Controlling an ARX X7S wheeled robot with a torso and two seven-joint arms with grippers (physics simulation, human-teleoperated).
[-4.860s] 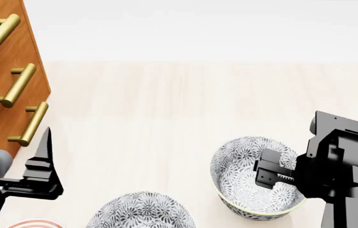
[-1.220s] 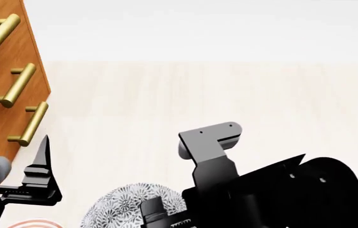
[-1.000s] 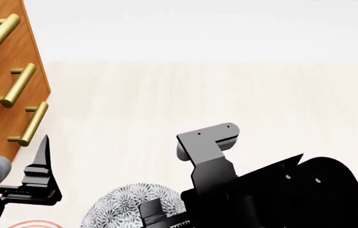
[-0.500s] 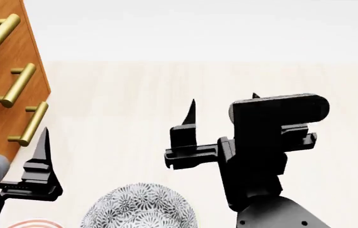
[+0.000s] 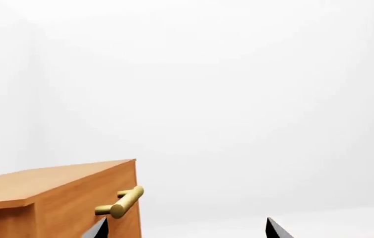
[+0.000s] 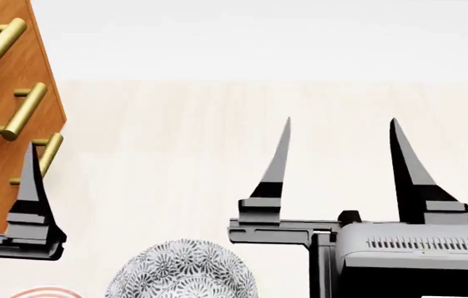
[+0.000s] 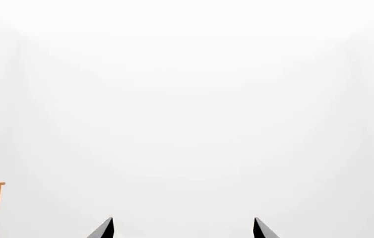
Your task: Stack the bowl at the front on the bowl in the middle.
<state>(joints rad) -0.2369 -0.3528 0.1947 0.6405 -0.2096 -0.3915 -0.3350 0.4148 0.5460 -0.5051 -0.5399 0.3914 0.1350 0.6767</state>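
Half a second back the right gripper [image 6: 339, 127] sat turned on its side at frame centre of the head view; it now points straight toward the far edge of the table [image 6: 217, 124], with both tapered fingers upright in the picture and the grey body at the lower right. Its jaws stand wide apart with nothing between them. The left gripper [image 6: 28, 155] has also risen at the left edge of the head view, its visible finger now overlapping the lowest brass handle [image 6: 48, 158] of the wooden cabinet [image 6: 2, 81]. Only one of its fingers shows in that view. In the left wrist view two black tips at the bottom edge stand well apart, so those jaws are open too and hold nothing.

A patterned grey-and-white bowl [image 6: 182, 270] sits at the bottom of the head view, left of centre, cut off by the frame edge; whether one bowl lies inside another cannot be told from this angle. A sliver of a red-and-white rim [image 6: 48, 292] peeks in at the lower left corner.

The right wrist view shows only blank white wall, with a strip of the cabinet at its left edge.
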